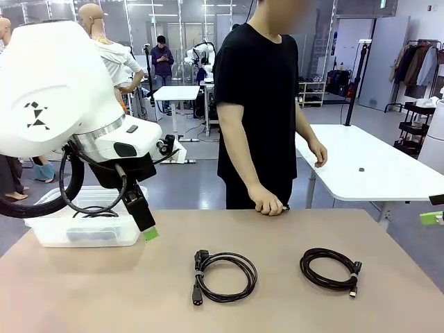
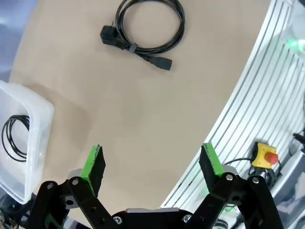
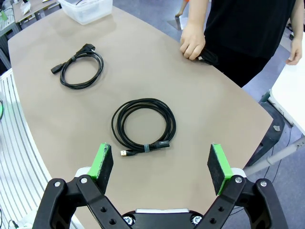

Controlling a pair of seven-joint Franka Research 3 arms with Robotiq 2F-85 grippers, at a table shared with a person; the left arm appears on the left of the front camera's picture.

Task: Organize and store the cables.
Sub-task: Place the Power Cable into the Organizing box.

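Flat on desk [image 1: 90,291]: left cable [image 1: 250,277], plugs leftward; right cable [image 1: 305,266], plugs rightward. Spread wide, empty: left fingers [image 2: 94,164], right fingers [image 3: 101,161].

The desk [image 1: 291,312] is showing a smooth, matt tan top without glare. The power cable [image 1: 225,276] and the USB cable [image 1: 330,268] are looking like black rubbery cord with a faint sheen, the USB plug tip glinting like gold-toned metal. The bin [image 1: 83,232] is looking like milky, translucent plastic, with a thin black coil [image 2: 14,138] showing through its wall. The left tool [image 2: 151,155] and right tool [image 3: 162,152] are showing matt black links with bright metal pins, and their green pads [image 3: 102,162] are looking rough-edged and dull. The left arm's shell [image 1: 55,83] is gleaming as glossy white plastic. The ribbed rail [image 2: 257,95] is shining like silvery metal. The person's shirt [image 1: 257,90] is looking like matt black cloth.
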